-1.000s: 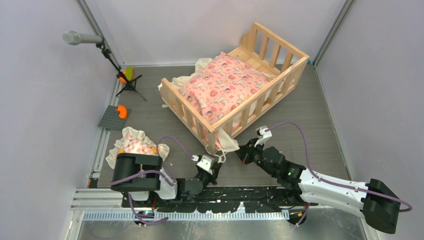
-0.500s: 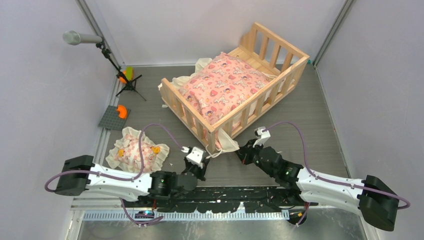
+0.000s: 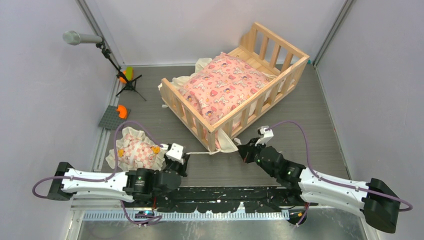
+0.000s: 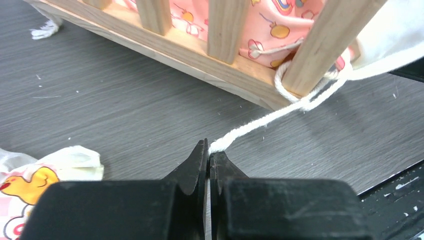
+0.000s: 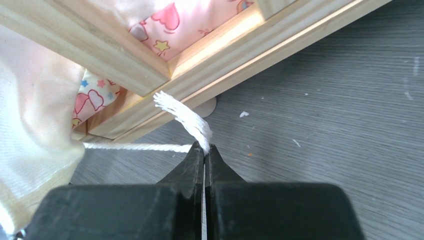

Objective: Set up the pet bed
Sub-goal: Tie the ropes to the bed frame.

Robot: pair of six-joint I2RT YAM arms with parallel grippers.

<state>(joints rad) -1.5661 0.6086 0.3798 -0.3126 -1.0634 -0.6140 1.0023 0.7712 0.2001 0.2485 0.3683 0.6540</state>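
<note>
We saw left hand (image 4: 207,150) clenched on white cord (image 4: 260,120) looped round pet bed (image 3: 260,95) post; right hand (image 5: 204,150) pinched frayed end.

The pet bed (image 3: 260,94) stands in the middle of the surface, nearer its far edge, with the cushion (image 3: 222,85) in it. The small pillow (image 3: 135,151) lies toward the near left corner. At the bed's near corner post, the cord (image 4: 260,122) runs left to the left hand (image 3: 186,157) and right to the right hand (image 3: 241,150). The microphone stand (image 3: 125,82) is at the far left corner.
</note>
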